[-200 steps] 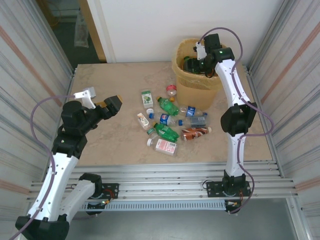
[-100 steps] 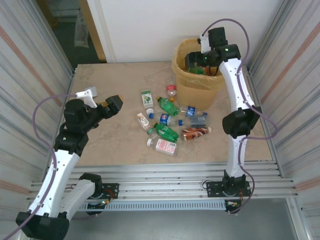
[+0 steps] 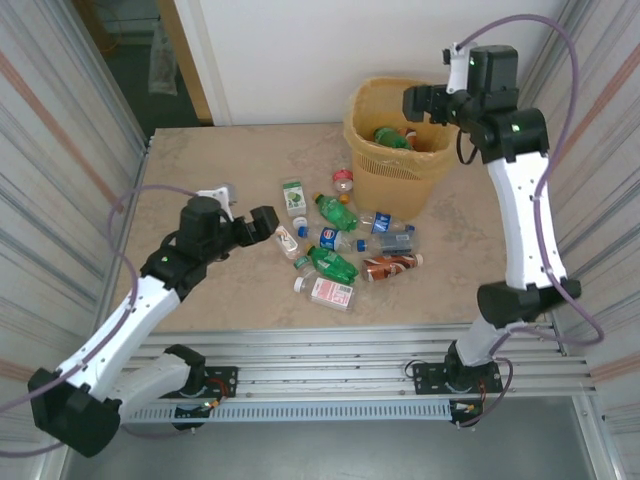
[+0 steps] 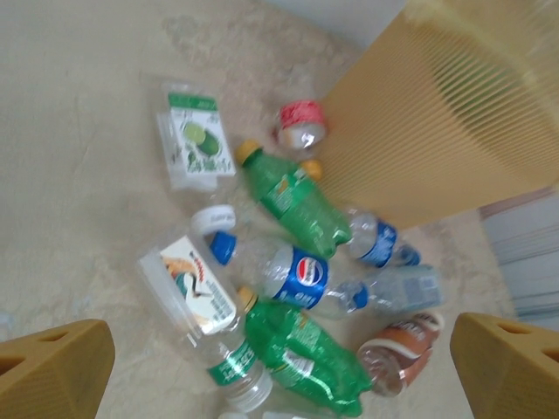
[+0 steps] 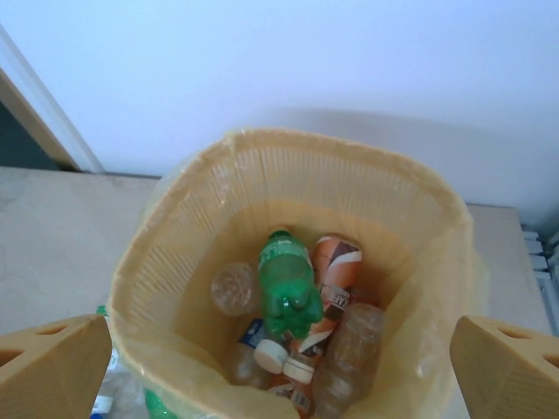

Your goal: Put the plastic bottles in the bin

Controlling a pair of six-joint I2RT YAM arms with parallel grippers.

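Note:
Several plastic bottles lie in a pile mid-table: two green ones (image 3: 337, 211) (image 3: 333, 263), a clear blue-labelled one (image 3: 330, 238), a brown-labelled one (image 3: 390, 265) and a white-pink one (image 3: 330, 292). My left gripper (image 3: 262, 222) hovers open just left of the pile; ahead of its spread jaws are the lower green bottle (image 4: 301, 353) and the blue-labelled bottle (image 4: 297, 278). My right gripper (image 3: 420, 103) hangs open and empty above the yellow bin (image 3: 400, 185). Inside the bin (image 5: 175, 253) lie a green bottle (image 5: 286, 284), a brown-labelled one (image 5: 336, 271) and clear ones (image 5: 349, 349).
A white green-labelled bottle (image 3: 293, 197) and a small red-labelled one (image 3: 344, 180) lie at the pile's far edge. Corrugated metal walls close both sides. The bin stands against the white back wall, right of centre. Bare tabletop (image 3: 220, 165) spreads to the left.
My right gripper has risen out of the bin, up and rightward, leaving a green bottle lying inside. The left arm has swung right and lower, toward the pile.

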